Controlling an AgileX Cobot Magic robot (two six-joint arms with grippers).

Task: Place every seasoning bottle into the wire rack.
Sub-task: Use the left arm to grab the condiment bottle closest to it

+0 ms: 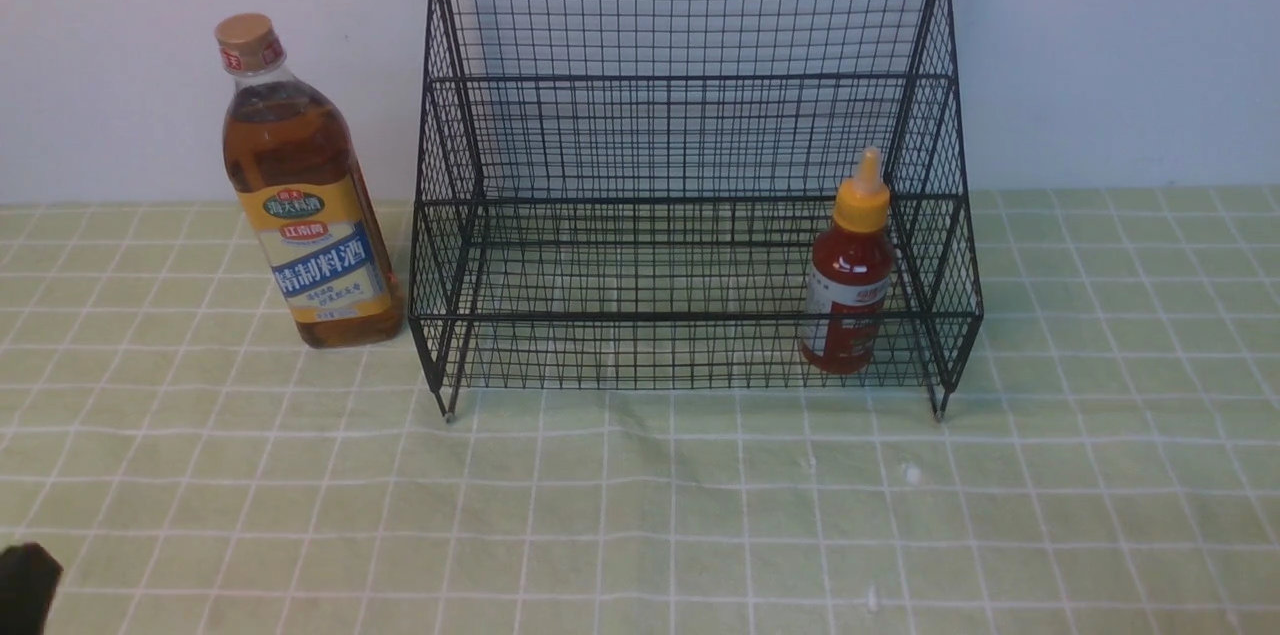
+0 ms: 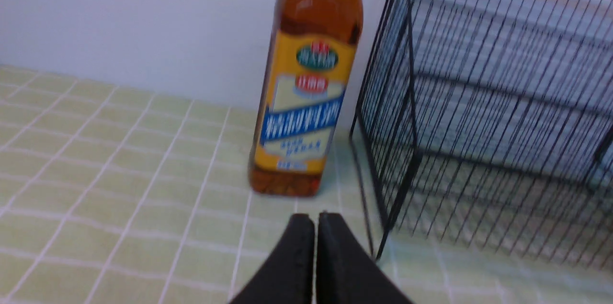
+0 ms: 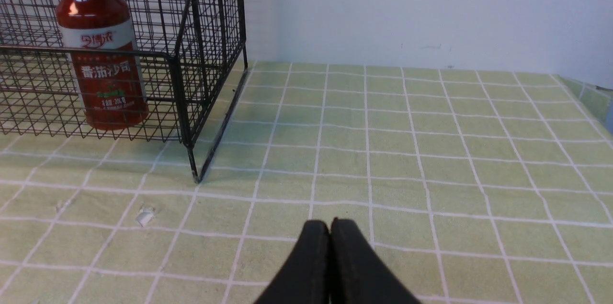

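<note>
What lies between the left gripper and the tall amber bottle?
Only bare checked tablecloth, between the left gripper and amber bottle; the left wrist view shows it.

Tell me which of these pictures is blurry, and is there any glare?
Left wrist view: blurred, the amber bottle has smeared lettering and the rack wires look streaked. Right wrist view: sharp, with a small bright glint on the red bottle shoulder. Front view: fairly sharp, soft even light, no harsh shadows.

We find the sauce bottle [image 1: 848, 285] in the wire rack [image 1: 640, 317], at its right end. The wine bottle [image 1: 305, 215] stands just left, on the surface [image 1: 640, 515].
</note>
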